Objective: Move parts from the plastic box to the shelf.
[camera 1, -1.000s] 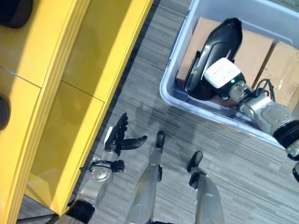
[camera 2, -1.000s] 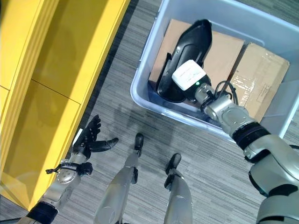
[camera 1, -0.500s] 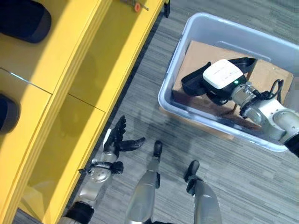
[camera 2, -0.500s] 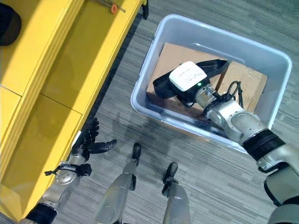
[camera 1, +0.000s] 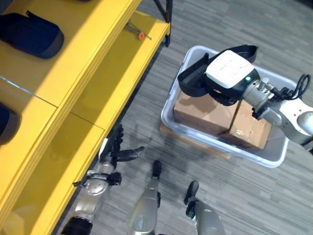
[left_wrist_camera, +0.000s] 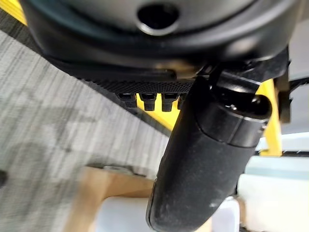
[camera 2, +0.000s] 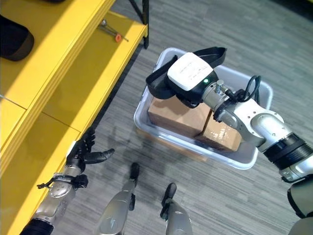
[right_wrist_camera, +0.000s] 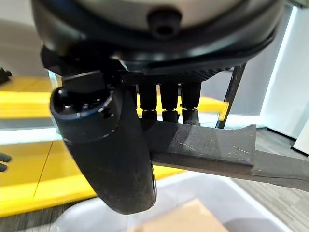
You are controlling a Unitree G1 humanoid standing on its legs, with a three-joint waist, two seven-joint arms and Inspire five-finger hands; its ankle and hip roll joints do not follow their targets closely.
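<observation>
Above the plastic box, the right hand (camera 2: 191, 78) pinches a black part (camera 2: 164, 83) thinly, likely to slip before the shelf (camera 2: 73, 73).

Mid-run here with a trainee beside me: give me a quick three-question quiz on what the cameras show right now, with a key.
1. True or false: the right hand holds the black part above the plastic box.
2. What lies in the plastic box?
A. cardboard boxes
B. loose screws
C. folded cloth
3. Fill in: the left hand hangs beside the yellow shelf with its fingers ____.

Key
1. True: in the right wrist view its fingers and thumb pinch the part's edge.
2. A: two brown cardboard boxes lie side by side.
3. Open: they are spread and hold nothing.
</observation>
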